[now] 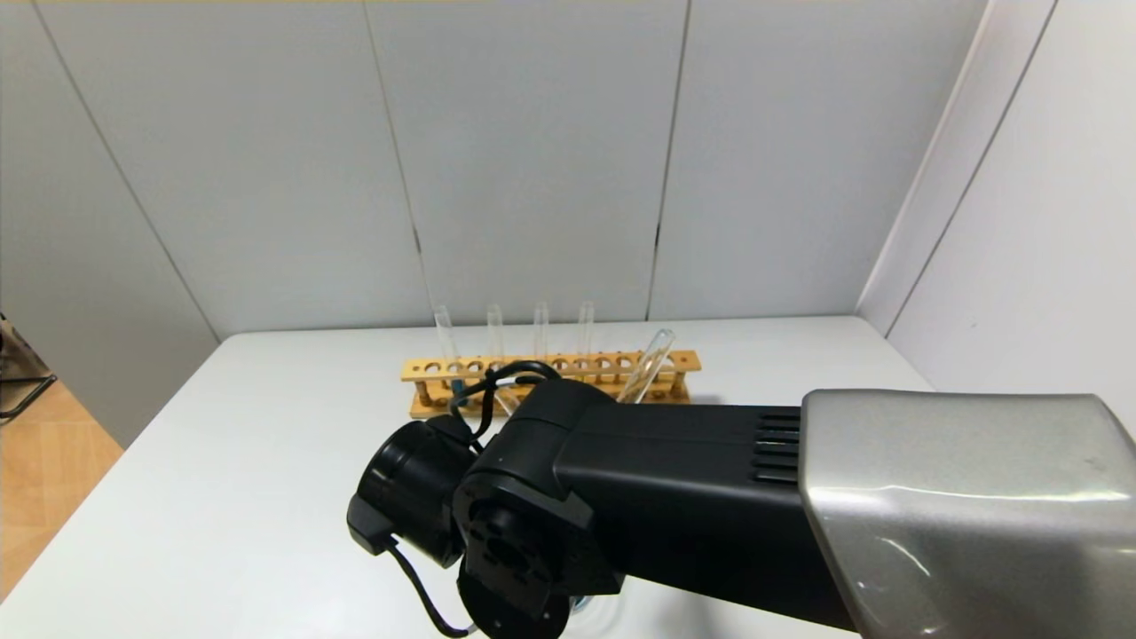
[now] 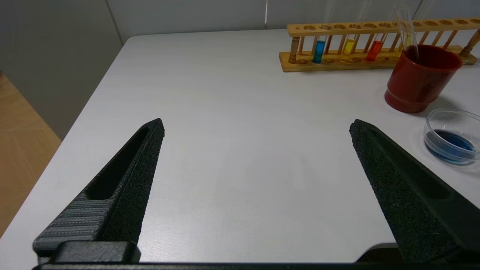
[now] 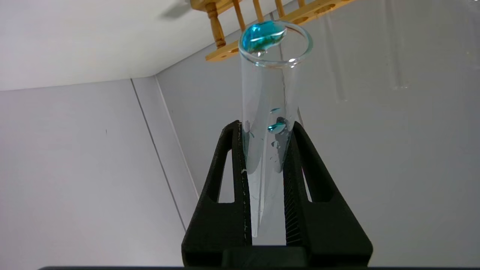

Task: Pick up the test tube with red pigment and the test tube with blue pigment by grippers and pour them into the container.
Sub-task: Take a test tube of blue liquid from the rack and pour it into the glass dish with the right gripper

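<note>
My right gripper (image 3: pixel 265 125) is shut on a clear test tube (image 3: pixel 270 86). The tube is nearly empty, with teal-blue drops on its wall and one at its mouth (image 3: pixel 262 35). In the head view my right arm (image 1: pixel 674 497) hides that gripper and all but the tube's upper end. The low clear container (image 2: pixel 452 137) holds dark blue liquid. The test tube with red pigment (image 2: pixel 375 49) stands in the wooden rack (image 2: pixel 375 63), near another tube with blue liquid (image 2: pixel 319 50). My left gripper (image 2: pixel 258 123) is open and empty, high over bare table, well away from the rack.
A dark red cup (image 2: pixel 422 78) with an empty tube leaning in it stands between rack and container. A yellow-liquid tube (image 2: pixel 348 45) is in the rack. The rack (image 1: pixel 550 377) sits at the table's back, near the wall. The table's left edge (image 2: pixel 93 93) drops to the floor.
</note>
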Robot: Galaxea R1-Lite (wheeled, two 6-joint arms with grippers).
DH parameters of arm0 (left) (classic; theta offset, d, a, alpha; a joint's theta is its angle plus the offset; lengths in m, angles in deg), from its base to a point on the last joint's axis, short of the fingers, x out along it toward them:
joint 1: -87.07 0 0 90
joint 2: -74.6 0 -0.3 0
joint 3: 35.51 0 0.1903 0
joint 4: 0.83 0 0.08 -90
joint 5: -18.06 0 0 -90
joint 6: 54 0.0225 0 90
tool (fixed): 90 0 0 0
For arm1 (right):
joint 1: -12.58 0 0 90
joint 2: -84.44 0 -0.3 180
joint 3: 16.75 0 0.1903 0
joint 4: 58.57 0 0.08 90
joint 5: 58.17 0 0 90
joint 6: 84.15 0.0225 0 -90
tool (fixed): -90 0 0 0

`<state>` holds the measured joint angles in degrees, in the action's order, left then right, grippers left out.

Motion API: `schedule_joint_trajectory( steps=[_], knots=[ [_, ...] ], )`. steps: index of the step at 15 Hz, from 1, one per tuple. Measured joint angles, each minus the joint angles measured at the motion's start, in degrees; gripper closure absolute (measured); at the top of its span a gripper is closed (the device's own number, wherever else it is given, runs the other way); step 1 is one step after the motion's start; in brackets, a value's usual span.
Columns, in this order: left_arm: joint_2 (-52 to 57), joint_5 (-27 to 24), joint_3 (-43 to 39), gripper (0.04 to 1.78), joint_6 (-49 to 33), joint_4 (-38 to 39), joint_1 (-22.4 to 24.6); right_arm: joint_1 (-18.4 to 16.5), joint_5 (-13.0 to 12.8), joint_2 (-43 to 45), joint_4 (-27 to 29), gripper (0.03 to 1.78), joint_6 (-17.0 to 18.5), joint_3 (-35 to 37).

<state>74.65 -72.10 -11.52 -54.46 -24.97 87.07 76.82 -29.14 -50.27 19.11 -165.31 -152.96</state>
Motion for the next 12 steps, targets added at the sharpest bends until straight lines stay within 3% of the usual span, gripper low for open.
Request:
schedule_joint_trajectory(
  steps=[3, 5, 8, 12],
  knots=[
    [0.0, 0.0, 0.0, 0.07, 0.0, 0.0, 0.0, -0.2, 1.4, 0.1, -0.9, 1.48, 2.4, 0.2],
    [0.0, 0.0, 0.0, 0.07, 0.0, 0.0, 0.0, -0.3, 2.9, 0.6, -1.4, 1.48, 7.9, 0.3],
    [0.0, 0.0, 0.0, 0.07, 0.0, 0.0, 0.0, -0.4, 8.0, 2.7, -1.3, 1.48, 21.4, 2.5],
    [0.0, 0.0, 0.0, 0.07, 0.0, 0.0, 0.0, 0.5, 17.4, 7.5, -2.0, 1.48, 44.1, 7.5]
  ],
)
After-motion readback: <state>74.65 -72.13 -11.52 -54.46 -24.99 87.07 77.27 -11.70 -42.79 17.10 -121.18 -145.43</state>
